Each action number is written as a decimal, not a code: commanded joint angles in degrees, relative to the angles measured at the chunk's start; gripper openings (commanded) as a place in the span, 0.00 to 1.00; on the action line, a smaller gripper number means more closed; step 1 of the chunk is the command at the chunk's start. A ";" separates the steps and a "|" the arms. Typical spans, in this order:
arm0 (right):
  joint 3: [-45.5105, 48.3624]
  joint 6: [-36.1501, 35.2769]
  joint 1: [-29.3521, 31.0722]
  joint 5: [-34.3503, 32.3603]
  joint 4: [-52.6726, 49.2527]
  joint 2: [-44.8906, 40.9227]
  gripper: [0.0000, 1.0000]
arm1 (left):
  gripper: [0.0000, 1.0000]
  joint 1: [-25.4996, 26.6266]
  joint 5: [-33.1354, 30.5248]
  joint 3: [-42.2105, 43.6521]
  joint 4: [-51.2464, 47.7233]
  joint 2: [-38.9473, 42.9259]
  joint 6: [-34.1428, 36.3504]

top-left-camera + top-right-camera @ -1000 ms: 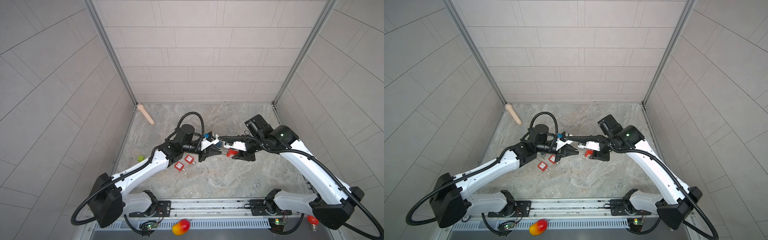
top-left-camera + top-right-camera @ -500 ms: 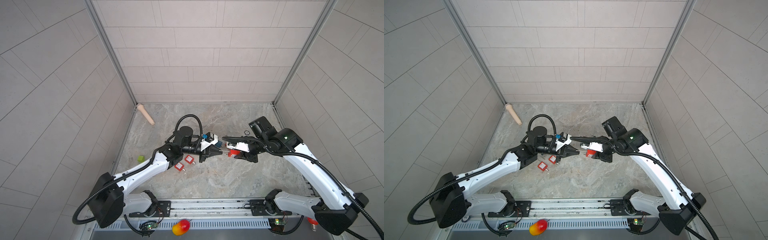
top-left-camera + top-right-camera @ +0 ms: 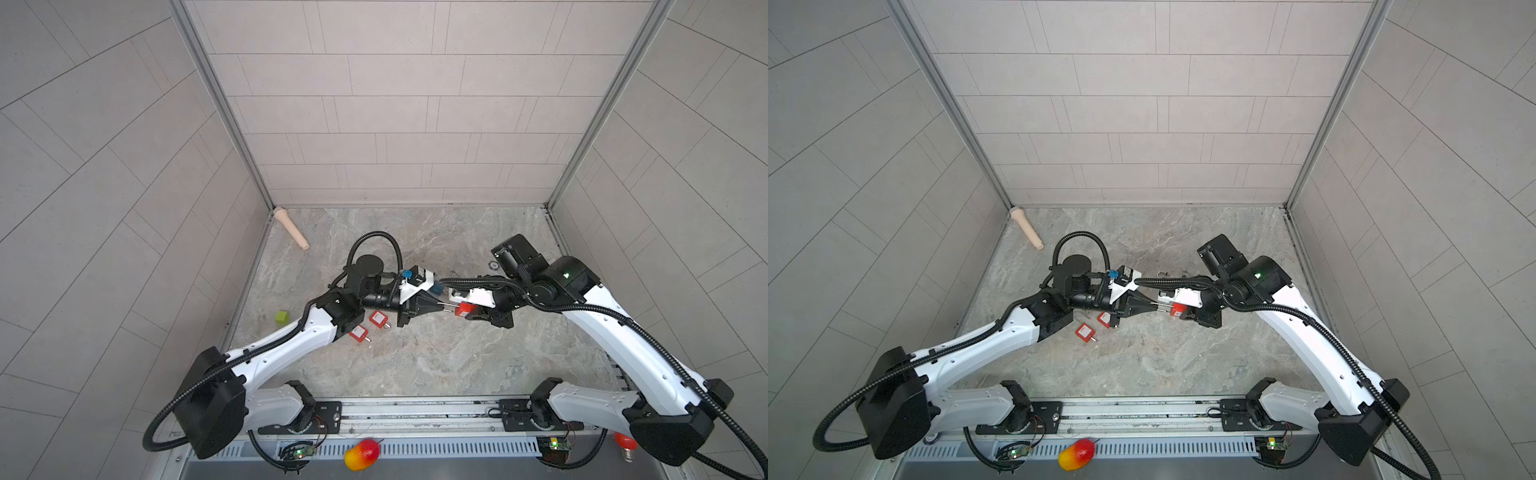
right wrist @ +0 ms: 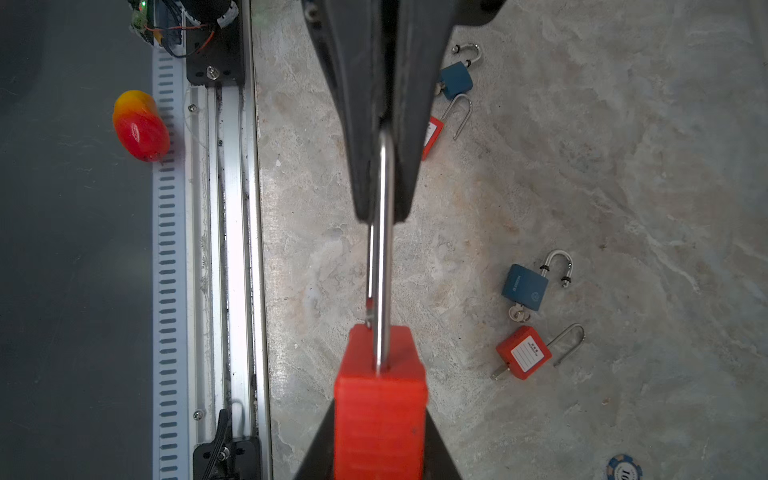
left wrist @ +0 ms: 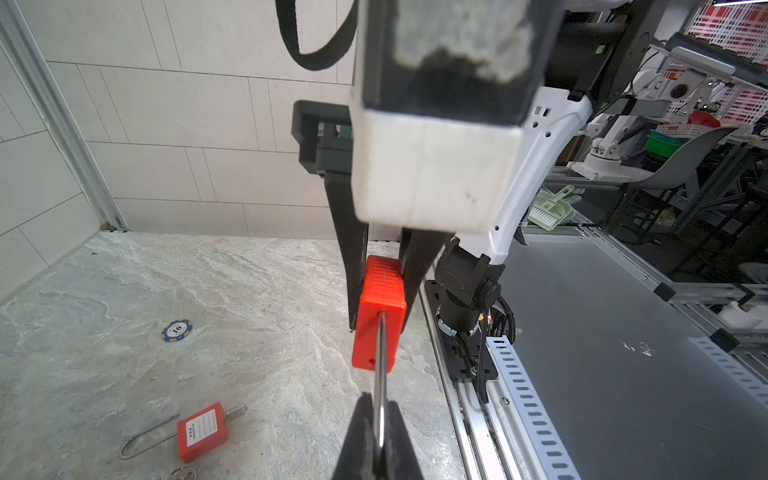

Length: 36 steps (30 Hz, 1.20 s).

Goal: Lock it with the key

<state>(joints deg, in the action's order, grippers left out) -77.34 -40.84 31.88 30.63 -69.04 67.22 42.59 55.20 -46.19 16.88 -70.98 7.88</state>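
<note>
Far left: two floor locks (image 3: 378, 318) lie just beside the left arm, untouched.

Centre-left: the left gripper (image 3: 437, 306) is clenched on the shackle (image 4: 384, 249) of the lock (image 3: 464, 308), as it was a second ago. The lock is off the floor at mid-table, between the two grippers, with the shackle toward the left arm and the red body toward the right.

Centre-right: the right gripper (image 3: 473, 315) is what changed. Its jaws have drawn in from wide to narrow around the body. In both wrist views its black fingers (image 5: 419, 266) lie flush on either side of the body. I read that as a grasp just made; how firm it is I cannot tell. In the top views the lock has hardly shifted.

Meaning for the task:
- The lock is now held at both ends, so body and shackle can be worked against each other.
- In the right wrist view the shackle's short leg seems to end just above the body — likely not seated yet.
- No key shows on this lock; the body's far end is hidden inside the right gripper.
- Risk: if the push is off-axis, the free leg misses its hole.
</note>
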 commanded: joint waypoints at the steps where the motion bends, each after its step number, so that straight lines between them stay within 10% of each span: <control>1: -1.82 0.76 0.91 4.24 1.18 0.82 0.15 | 0.00 0.92 0.55 0.72 5.36 0.63 -1.29; 36: -11.29 0.59 3.45 5.79 4.18 11.55 0.12 | 0.00 0.96 -1.17 6.20 12.23 0.58 3.06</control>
<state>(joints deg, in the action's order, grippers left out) -86.67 -40.75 34.81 29.50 -74.37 78.54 42.06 53.19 -40.58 27.18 -71.13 8.23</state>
